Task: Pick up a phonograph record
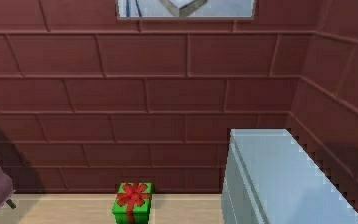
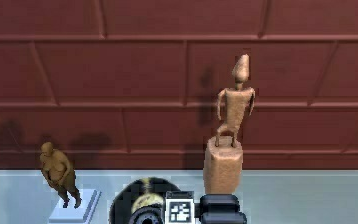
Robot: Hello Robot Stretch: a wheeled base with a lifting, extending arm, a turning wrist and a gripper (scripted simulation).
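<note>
One tall statue [image 2: 234,110] is standing on the pale tabletop [image 2: 317,195], and we are placing everything by it. Just left of its block, the black phonograph record [image 2: 122,202] is lying flat, with a small statue [image 2: 59,172] farther left. The gripper [image 2: 147,207] is showing at the record; we cannot tell whether it is holding anything.

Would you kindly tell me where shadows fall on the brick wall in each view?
In the arm side view, the tall wooden statue throws a soft shadow on the brick wall to its left, and fainter patches flank the small figurine. In the forward view, the brick wall darkens toward the lower left corner.
</note>
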